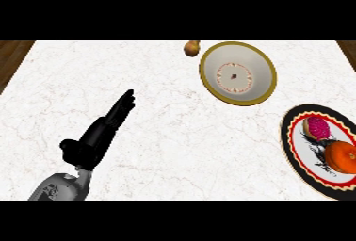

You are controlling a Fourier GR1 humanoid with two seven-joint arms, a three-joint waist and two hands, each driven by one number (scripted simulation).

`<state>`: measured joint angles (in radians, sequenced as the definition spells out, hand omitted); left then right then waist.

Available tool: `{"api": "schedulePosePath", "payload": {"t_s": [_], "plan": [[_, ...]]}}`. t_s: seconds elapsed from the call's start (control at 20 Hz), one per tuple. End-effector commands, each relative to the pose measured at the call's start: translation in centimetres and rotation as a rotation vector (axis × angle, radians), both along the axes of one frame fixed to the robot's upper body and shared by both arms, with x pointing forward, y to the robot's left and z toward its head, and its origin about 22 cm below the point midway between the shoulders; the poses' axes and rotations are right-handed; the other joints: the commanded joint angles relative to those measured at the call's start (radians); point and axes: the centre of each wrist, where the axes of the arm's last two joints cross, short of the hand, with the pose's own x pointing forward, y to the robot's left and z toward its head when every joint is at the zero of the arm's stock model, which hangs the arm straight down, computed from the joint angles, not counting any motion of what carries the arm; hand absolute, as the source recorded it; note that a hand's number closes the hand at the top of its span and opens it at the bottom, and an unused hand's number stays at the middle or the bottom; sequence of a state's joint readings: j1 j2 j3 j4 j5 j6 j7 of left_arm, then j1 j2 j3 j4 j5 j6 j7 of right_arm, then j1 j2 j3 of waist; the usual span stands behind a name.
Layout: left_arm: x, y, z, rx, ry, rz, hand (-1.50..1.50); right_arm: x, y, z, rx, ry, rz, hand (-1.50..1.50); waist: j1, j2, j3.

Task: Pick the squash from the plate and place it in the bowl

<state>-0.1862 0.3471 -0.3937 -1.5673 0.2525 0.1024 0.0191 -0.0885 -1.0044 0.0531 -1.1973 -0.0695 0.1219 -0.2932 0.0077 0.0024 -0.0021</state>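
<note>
Squash (192, 47) is what we're after, and it's sitting on the plate (297, 146) at the right edge, beside the pink donut. Starting from our left hand (104, 129): it's down in the lower left of the view, fingers straight and stretched out, pointing up and to the right, thumb sticking off to the left, holding nothing. It's well apart from the squash and the bowl. Our right hand doesn't show anywhere. Moving out from there, the bowl is cream with a gold rim and a reddish ring pattern inside, nothing in it. Over at the right edge is the plate, black and red rimmed, carrying a pink donut (318, 127) and the orange squash (342, 156) just beside each other.
</note>
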Motion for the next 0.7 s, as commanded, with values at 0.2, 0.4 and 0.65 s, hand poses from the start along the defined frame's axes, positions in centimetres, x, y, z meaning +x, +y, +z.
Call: {"api": "schedulePosePath", "payload": {"t_s": [0.2, 0.4, 0.65], "plan": [[0.7, -0.8, 0.6, 0.015, 0.002, -0.029, 0.0, 0.8, 1.0, 5.6, -0.34, 0.541, 0.115, -1.5, 0.019, 0.002, -0.003], [-1.0, -0.6, -1.0, 0.009, 0.003, -0.03, 0.0, 2.6, 3.9, 7.0, -0.348, 0.643, 0.148, -1.5, 0.016, -0.001, -0.001], [1.1, 0.6, -0.3, -0.002, 0.009, -0.003, 0.0, 4.3, 5.7, 8.0, -0.354, 0.725, 0.159, -1.5, 0.0, -0.001, 0.001]]}}
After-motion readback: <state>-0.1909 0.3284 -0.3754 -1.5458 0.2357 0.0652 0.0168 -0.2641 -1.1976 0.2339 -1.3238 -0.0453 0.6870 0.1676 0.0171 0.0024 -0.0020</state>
